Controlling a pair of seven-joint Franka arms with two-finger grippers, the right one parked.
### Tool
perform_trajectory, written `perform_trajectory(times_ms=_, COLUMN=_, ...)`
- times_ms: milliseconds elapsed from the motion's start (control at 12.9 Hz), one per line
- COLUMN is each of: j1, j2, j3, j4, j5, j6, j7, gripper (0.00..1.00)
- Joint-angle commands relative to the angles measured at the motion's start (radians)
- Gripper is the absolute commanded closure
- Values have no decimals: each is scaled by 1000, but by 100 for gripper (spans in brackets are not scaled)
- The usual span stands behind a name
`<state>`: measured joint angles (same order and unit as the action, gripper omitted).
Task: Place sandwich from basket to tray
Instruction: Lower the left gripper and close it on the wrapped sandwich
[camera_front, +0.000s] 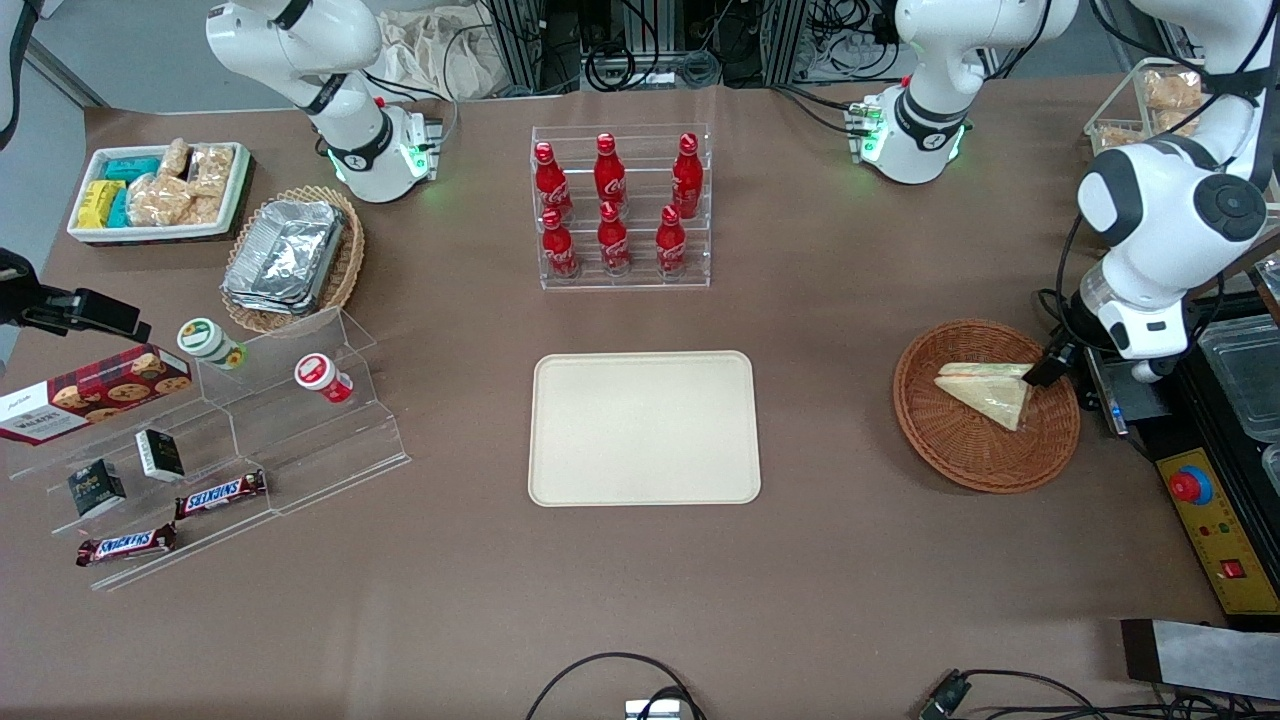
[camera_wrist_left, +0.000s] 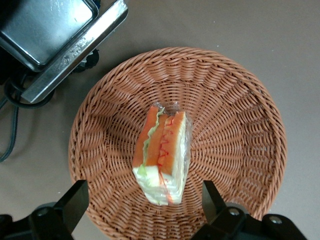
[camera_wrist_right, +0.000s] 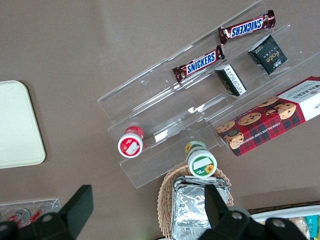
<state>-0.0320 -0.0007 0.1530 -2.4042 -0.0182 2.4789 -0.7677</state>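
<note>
Gripper nearest wrist camera, fingers spread wide, holding nothing, poised over basket. Sandwich lies in basket middle, directly below, between fingers. Its long axis runs across finger line, so closing should pinch bread faces. Tray well apart, toward parked arm.

The basket is reddish-brown woven wicker, ribbed and rough. In it the sandwich sits in clear, glossy wrap, its bread pale and soft-looking. The pincer hangs above the basket's middle, fingers spread wide, of matt black plastic. The tray is smooth cream plastic with a dull sheen. The worktop is covered in matt brown. The bottles are glossy red in a clear acrylic rack.
</note>
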Motion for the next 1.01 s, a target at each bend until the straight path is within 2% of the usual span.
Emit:
perform_trajectory(times_ms=0, j1=-3, j2=50, j3=-6, j4=-6, j5=1, j6=76, j7=-56, gripper=0)
perform_trajectory(times_ms=933, j1=-17, j2=168, j3=-15, j4=-6, j5=-5, j6=205, j7=-119, gripper=0)
